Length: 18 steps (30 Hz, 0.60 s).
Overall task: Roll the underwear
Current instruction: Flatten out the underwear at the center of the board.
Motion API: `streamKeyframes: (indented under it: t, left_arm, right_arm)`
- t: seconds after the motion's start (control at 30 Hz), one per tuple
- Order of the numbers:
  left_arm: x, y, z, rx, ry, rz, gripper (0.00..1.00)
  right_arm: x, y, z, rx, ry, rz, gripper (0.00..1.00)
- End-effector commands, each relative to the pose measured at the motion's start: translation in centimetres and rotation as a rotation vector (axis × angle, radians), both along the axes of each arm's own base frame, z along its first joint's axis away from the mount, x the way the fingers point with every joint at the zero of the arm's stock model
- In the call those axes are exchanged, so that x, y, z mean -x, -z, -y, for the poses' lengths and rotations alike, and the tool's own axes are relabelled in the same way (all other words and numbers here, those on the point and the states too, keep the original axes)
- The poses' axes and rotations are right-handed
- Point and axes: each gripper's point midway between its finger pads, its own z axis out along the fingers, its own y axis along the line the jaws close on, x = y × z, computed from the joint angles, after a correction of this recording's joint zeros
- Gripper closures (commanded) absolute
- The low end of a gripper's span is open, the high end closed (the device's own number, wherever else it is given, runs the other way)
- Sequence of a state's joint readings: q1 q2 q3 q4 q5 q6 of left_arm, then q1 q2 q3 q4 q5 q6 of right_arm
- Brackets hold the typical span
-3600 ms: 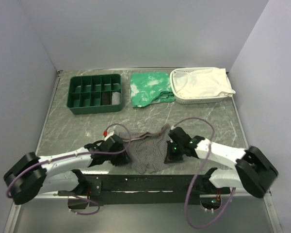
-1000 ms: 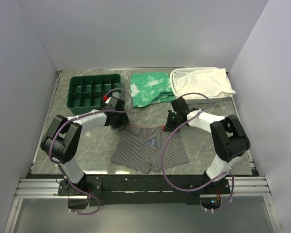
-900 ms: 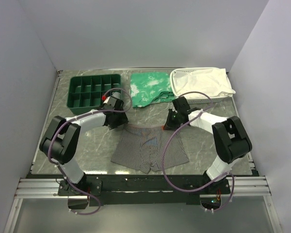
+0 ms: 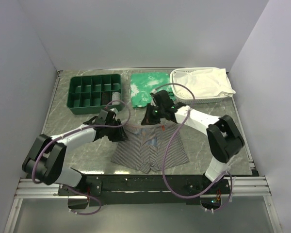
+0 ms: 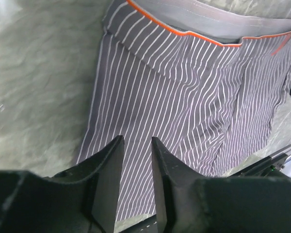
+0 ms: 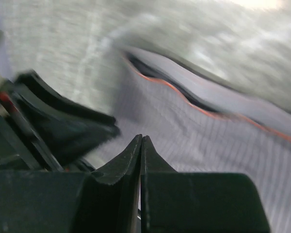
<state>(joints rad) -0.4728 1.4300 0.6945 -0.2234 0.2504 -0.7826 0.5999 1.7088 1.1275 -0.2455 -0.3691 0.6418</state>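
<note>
Grey marbled table (image 4: 63, 131) lies under both of your arms. Your left gripper (image 5: 136, 141) has its fingers a little apart with nothing between them. Through the gap you see the underwear (image 5: 184, 97), its left side just beneath the tips; you cannot tell whether they touch it. Your right gripper (image 6: 141, 141) has its fingers pressed together, empty, over the orange-edged waistband (image 6: 252, 110). From above, the underwear lies flat in the near middle of the table, waistband far, legs near. The left gripper is at its far-left corner, the right at the middle of the far edge. Along the far side sit a green tray (image 4: 94, 92), a green cloth (image 4: 148, 87) and a white basket (image 4: 201, 99).
</note>
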Motion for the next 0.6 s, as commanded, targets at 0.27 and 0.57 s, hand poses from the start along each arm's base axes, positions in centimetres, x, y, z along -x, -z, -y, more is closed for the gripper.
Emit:
streamKeyframes:
  t: [0.27,0.57]
  left_arm:
    - [0.3,0.1,-1.9,-0.042,-0.084,0.061,0.73]
    - [1.2,1.6,-1.7,-0.034,-0.061,0.023,0.76]
  right_arm:
    - [-1.4,0.0,-8.7,-0.044,-0.118,-0.009,0.96]
    - [-1.4,2.8,-9.6,0.018,-0.119,-0.043,0.97]
